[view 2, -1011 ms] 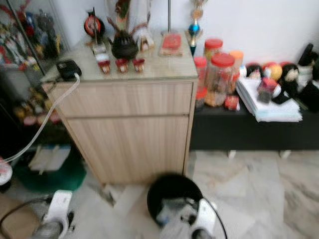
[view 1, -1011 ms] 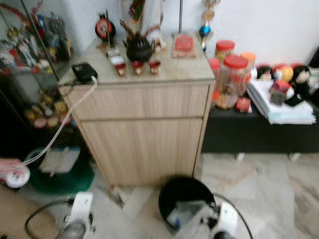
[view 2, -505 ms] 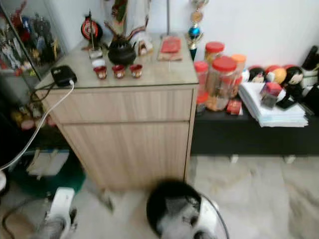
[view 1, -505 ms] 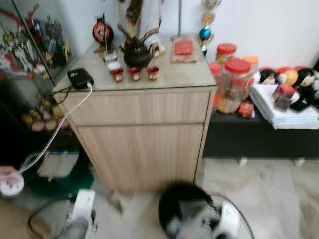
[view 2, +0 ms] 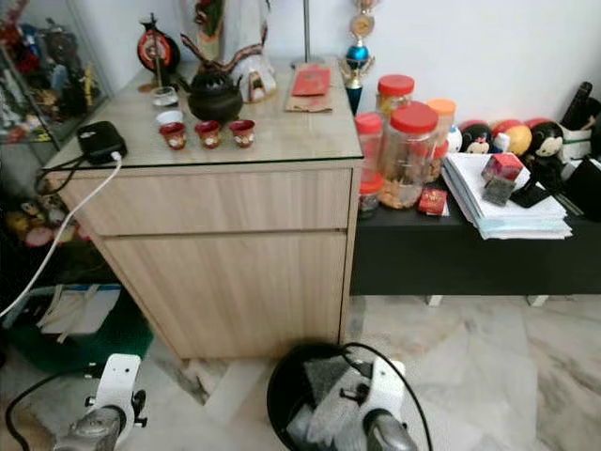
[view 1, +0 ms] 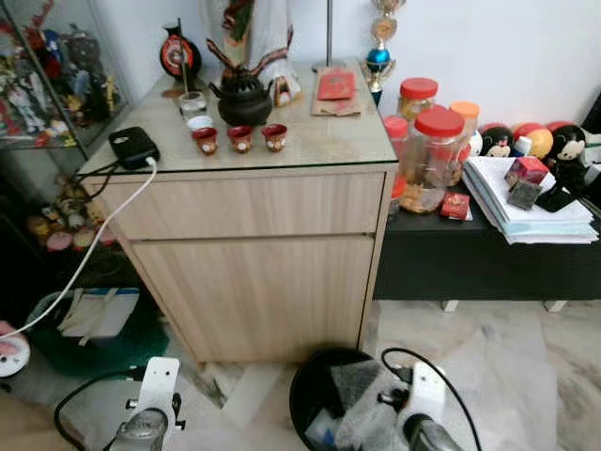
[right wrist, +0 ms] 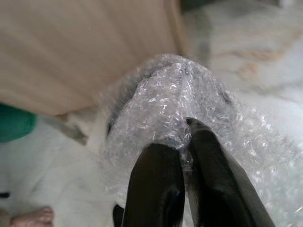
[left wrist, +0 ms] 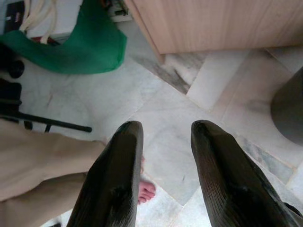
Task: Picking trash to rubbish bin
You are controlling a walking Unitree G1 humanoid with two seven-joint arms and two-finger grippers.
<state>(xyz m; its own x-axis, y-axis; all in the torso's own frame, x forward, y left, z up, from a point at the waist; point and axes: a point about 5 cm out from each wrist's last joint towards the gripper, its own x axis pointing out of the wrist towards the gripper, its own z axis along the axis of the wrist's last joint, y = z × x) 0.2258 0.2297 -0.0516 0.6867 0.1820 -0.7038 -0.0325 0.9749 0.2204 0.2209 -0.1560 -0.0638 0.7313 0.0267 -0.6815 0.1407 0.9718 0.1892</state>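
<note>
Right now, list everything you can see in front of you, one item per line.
Light wooden cabinet: one, centre.
Small red cups: three, in a row on the cabinet top.
Dark iron teapot: one, behind the cups.
Black charger box: one, cabinet's left corner, white cable attached.
Red-lidded clear jars: several, on the low black bench.
White paper stack: one, on the bench.
Round black rubbish bin: one, on the floor below the cabinet.
Clear bubble wrap: one piece, over the bin.
Left end effector: open, above the floor.
Right end effector: gripping the wrap.

home | altar cabinet point(view 1: 254, 235) (tea cups point(view 1: 239, 138)) | snack jars point(view 1: 434, 155)
</note>
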